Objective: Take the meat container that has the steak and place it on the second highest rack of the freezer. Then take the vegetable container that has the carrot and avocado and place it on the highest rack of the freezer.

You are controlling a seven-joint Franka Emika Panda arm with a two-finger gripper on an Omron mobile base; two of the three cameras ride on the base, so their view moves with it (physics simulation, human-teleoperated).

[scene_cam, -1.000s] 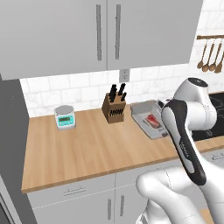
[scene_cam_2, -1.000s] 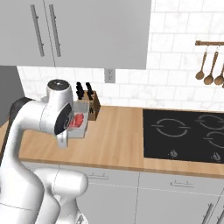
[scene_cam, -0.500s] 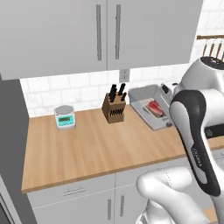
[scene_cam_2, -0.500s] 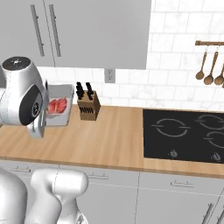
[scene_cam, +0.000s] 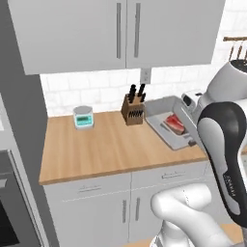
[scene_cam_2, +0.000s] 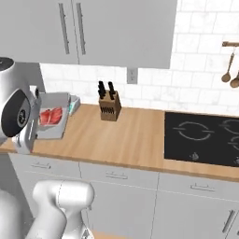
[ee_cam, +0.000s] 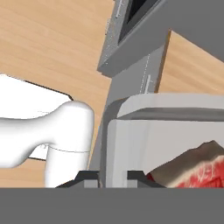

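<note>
From behind the arm on its left, the meat tray [scene_cam: 170,123] hangs tilted in the air above the wooden counter [scene_cam: 106,147], at about three o'clock from the knife block [scene_cam: 132,110], with the steak [scene_cam: 175,124] lying in it. The arm's dark forearm covers the tray's right end, so the grip itself is hidden here. A small kitchen scale [scene_cam: 83,117] stands at nine o'clock from the block.

From behind the arm on its right, the same tray [scene_cam_2: 52,122] is held up at the counter's [scene_cam_2: 121,140] left end, at nine o'clock from the knife block [scene_cam_2: 109,106], the red steak [scene_cam_2: 50,115] showing inside. The black stovetop [scene_cam_2: 203,138] lies well apart at three o'clock.

Along the hand, the two dark finger tips of the gripper [ee_cam: 112,177] straddle the tray's pale rim [ee_cam: 166,131], pinching it, with the steak [ee_cam: 197,168] at four o'clock.

As a judgement: the first container is lifted and in carriage, not yet on any freezer rack. Placing it on the second-highest rack, then fetching and shelving the carrot and avocado container, all remains.
</note>
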